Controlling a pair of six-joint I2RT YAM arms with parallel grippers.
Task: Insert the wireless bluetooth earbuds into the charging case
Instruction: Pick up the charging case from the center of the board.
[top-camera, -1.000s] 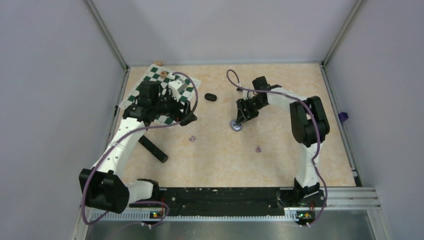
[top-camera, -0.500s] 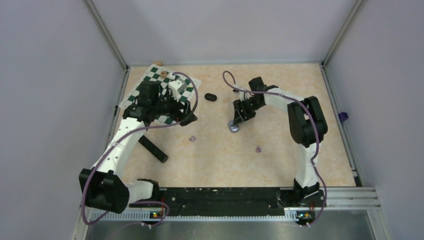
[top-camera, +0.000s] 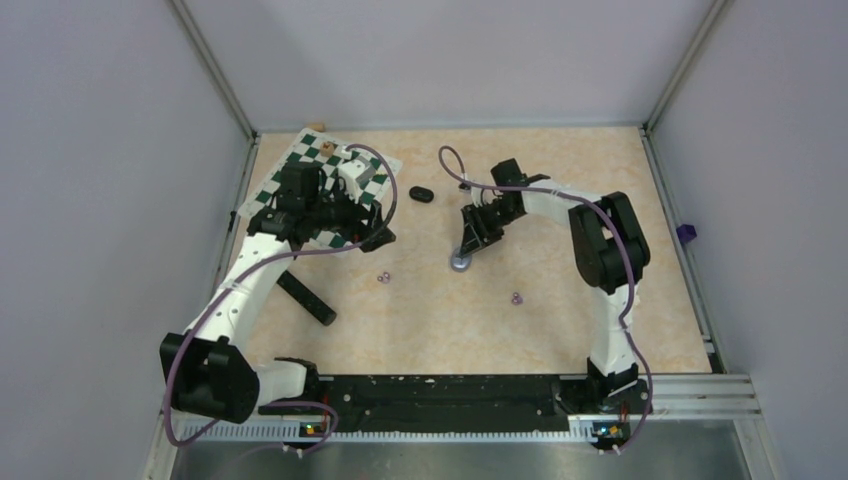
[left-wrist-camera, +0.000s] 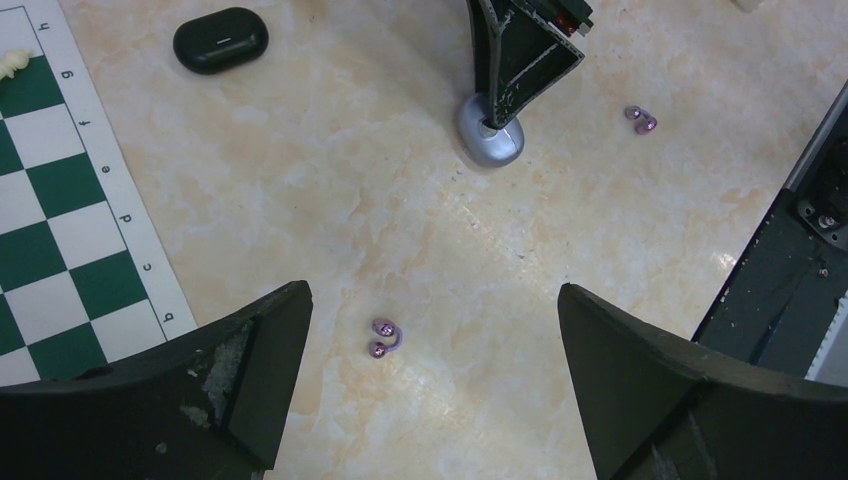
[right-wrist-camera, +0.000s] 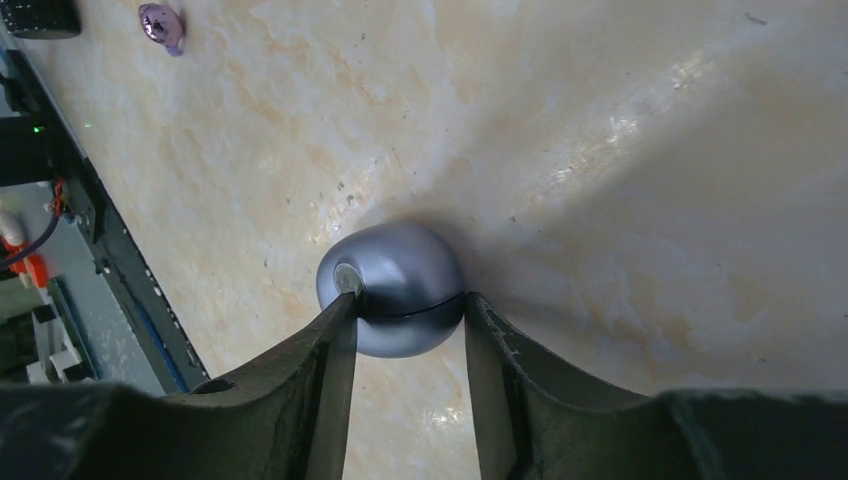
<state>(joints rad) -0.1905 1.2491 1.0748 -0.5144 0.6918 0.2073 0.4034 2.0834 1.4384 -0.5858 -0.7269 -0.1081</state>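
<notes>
Right hand (right-wrist-camera: 405, 312) is seen lowered onto the silver charging case (right-wrist-camera: 393, 285), which lies on the counter (top-camera: 560, 330) near its middle. Both fingers (right-wrist-camera: 330, 380) are closing toward opposite sides of the case, so this hand is recorded as not yet clamped on it. The case is resting on the counter, not lifted, and a dark seam is visible round its body with the lid down. Left hand (left-wrist-camera: 430, 300) is held above the counter just beside the edge of the chessboard (left-wrist-camera: 60, 200), its fingers spread wide apart with nothing between them. A first purple earbud (left-wrist-camera: 383, 338) is noted on the bare counter directly below the left hand, near the board's corner and well apart from the silver case. A second purple earbud (left-wrist-camera: 641, 119) is found to the near right of the silver case, close to it but touching nothing. A black charging case (left-wrist-camera: 220, 40), lid shut, is seen on the counter near the board's far right edge, apart from both hands. A long black bar (top-camera: 305, 297) is noted lying on the counter beside the left arm.
</notes>
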